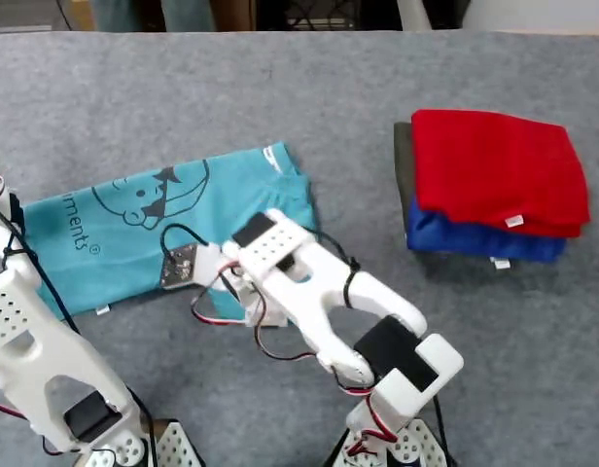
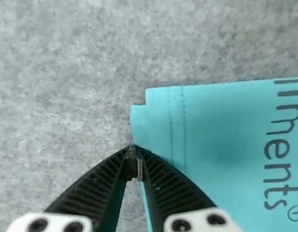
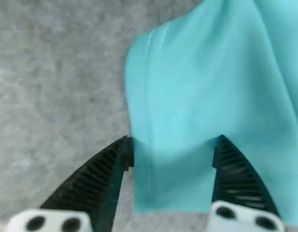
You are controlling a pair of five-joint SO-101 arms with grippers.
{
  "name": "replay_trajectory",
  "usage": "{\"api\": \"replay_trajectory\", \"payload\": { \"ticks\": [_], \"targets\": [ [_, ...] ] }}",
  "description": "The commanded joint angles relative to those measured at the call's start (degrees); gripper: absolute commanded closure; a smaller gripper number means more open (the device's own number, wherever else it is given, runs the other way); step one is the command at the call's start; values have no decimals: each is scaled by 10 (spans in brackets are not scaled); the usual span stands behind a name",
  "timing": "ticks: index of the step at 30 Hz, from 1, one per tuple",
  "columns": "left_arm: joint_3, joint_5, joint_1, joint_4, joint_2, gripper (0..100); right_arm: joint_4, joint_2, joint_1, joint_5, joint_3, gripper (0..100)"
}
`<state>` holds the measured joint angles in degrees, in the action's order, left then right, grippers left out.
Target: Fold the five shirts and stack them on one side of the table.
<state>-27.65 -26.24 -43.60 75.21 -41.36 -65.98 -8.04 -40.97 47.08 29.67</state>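
Note:
A teal shirt lies partly folded on the grey table, left of centre. At its left end, my left gripper is shut with its tips pinched on the hem edge of the teal shirt by a folded corner. My right gripper is open and hovers over the front right corner of the teal shirt, one finger just off the cloth's edge and the other over the cloth. The right arm lies across the shirt's near edge in the high view. A stack of folded shirts sits at the right: red on top, blue below, and a dark one underneath.
The grey felt table is bare behind the teal shirt and between it and the stack. The left arm stands along the left edge. Both arm bases sit at the front edge.

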Motion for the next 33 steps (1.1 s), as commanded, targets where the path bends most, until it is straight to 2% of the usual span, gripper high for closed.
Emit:
{"api": "replay_trajectory", "payload": {
  "ticks": [1, 4, 6, 11, 14, 22, 24, 28, 33],
  "targets": [
    [0, -6, -2, -5, 33, 971, 52, -16, 14, 6, 20, 723],
    [0, -6, -3, -5, 33, 971, 59, -56, 24, 6, 10, 725],
    [0, -7, -3, -5, 33, 971, 59, -74, 24, 6, -2, 764],
    [0, -7, -3, -5, 33, 971, 58, -77, 36, 6, -37, 987],
    [0, -7, -3, -6, 33, 971, 42, -76, 62, 6, -73, 971],
    [0, -7, -3, -6, 33, 971, -163, -77, 83, 8, -291, 985],
    [0, -7, -3, -6, 33, 971, -196, -78, 84, 33, -345, 985],
    [1, -7, -3, -6, 33, 971, -218, -98, 84, 90, -404, 985],
    [1, -7, -4, -6, 33, 971, -220, -172, 91, 125, -481, 985]
  ]
}}
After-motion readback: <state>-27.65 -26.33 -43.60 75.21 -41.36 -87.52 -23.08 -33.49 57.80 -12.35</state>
